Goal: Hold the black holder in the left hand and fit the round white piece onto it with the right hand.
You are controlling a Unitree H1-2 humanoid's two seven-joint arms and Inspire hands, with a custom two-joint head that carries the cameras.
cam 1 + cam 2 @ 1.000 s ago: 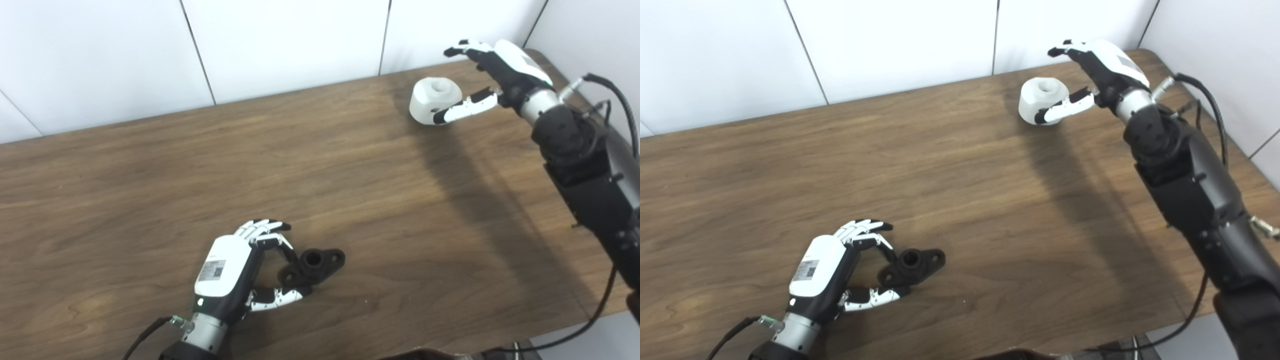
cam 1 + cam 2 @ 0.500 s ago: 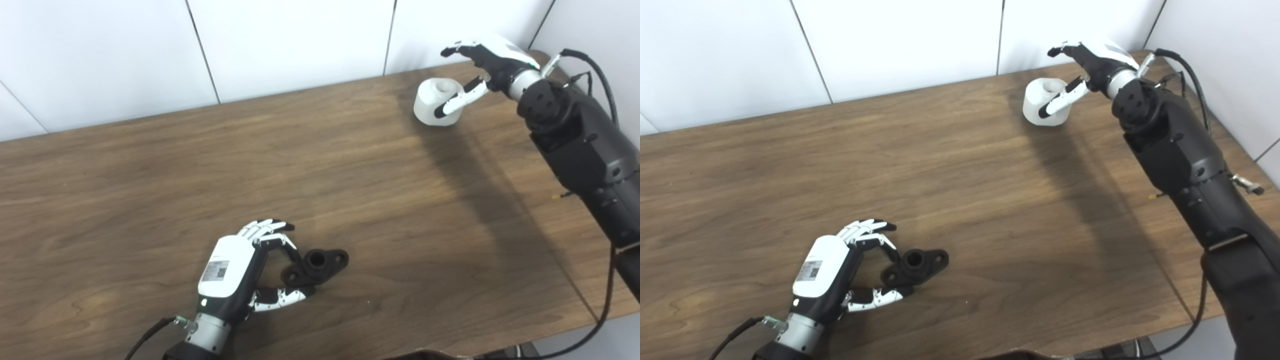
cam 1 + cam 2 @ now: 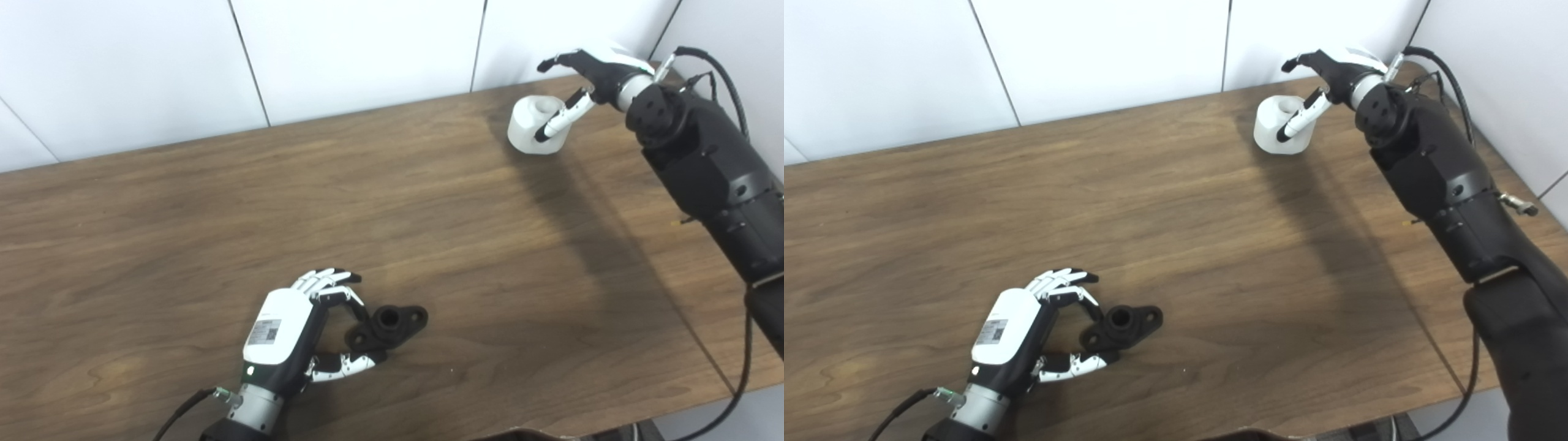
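2 head cameras look down, sharing the table.

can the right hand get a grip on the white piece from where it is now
Probably yes. The right hand is open right at the white piece, thumb at its near side, fingers spread above it, and nothing stands between them.

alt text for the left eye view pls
Two robot hands work over a brown table: the left hand cups a black holder lying near the front, while the right hand, open, reaches round a white piece at the far right.

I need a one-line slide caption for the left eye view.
Left hand beside black holder; right hand open around white piece.
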